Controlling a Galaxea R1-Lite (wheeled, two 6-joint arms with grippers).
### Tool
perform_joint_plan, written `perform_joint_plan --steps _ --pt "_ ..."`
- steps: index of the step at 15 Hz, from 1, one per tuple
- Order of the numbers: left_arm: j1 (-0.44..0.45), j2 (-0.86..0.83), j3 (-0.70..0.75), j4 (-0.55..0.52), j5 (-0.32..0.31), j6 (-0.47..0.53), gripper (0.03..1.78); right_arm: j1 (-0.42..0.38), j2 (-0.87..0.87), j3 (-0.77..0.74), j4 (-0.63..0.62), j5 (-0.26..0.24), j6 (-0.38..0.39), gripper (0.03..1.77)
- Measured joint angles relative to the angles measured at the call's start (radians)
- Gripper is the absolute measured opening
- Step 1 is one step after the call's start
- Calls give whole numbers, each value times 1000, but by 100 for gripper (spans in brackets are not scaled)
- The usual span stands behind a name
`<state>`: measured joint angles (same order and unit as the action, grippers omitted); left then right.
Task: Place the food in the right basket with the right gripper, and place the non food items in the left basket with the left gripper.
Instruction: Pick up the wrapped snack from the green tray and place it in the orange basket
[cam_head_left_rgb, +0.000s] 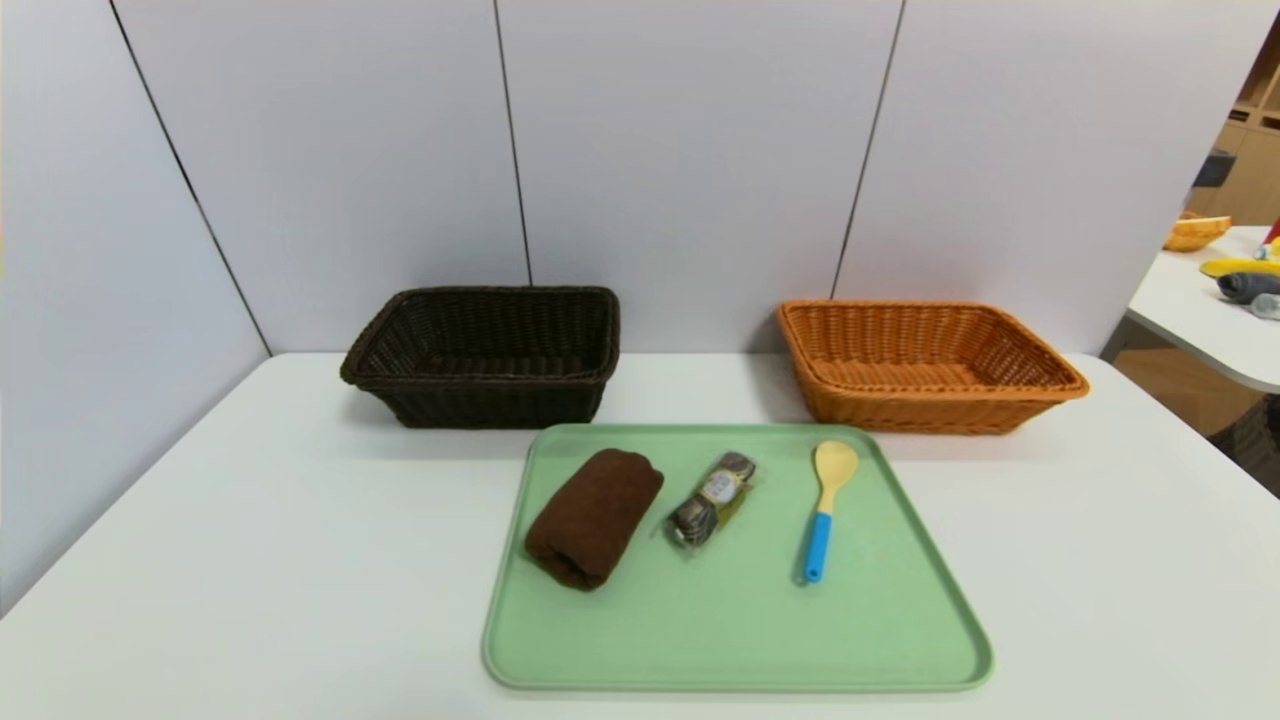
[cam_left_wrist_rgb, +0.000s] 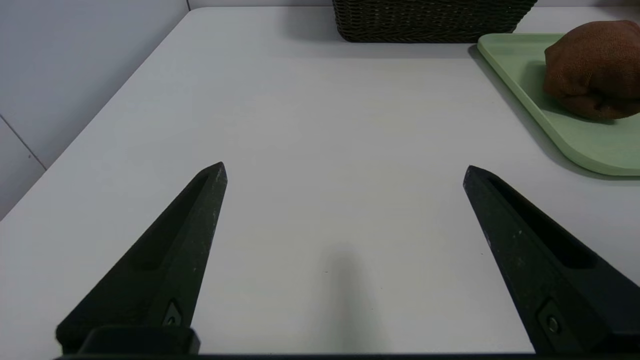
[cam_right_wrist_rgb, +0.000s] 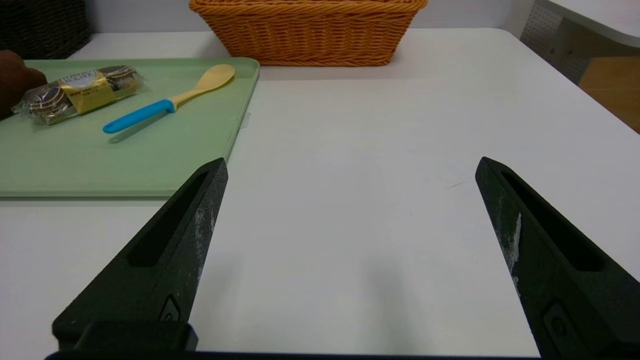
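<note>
Setting: robot test lab, staged bench.
Backdrop: plain grey partition panels (cam_head_left_rgb: 690, 150) boxing in the white surface (cam_head_left_rgb: 200, 560).
Layout: green tray (cam_head_left_rgb: 740, 640) centred, dark basket (cam_head_left_rgb: 485, 355) and orange basket (cam_head_left_rgb: 925, 365) behind it, set out like trial props.
Side: second white table (cam_head_left_rgb: 1200, 310) with loose props; wooden shelving (cam_head_left_rgb: 1255, 150) beyond.

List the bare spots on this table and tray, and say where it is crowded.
Bare: table left of the tray, table right of it, and the tray's near half. Crowded: the tray's far half, with towel, packet and spoon.
</note>
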<state>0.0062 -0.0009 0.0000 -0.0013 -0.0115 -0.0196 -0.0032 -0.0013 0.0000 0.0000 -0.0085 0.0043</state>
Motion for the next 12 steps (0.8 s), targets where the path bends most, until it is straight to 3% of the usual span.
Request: perform_joint_plan --steps 12 --pt "0 0 0 0 -1 0 169 0 0 0 0 1 -1 171"
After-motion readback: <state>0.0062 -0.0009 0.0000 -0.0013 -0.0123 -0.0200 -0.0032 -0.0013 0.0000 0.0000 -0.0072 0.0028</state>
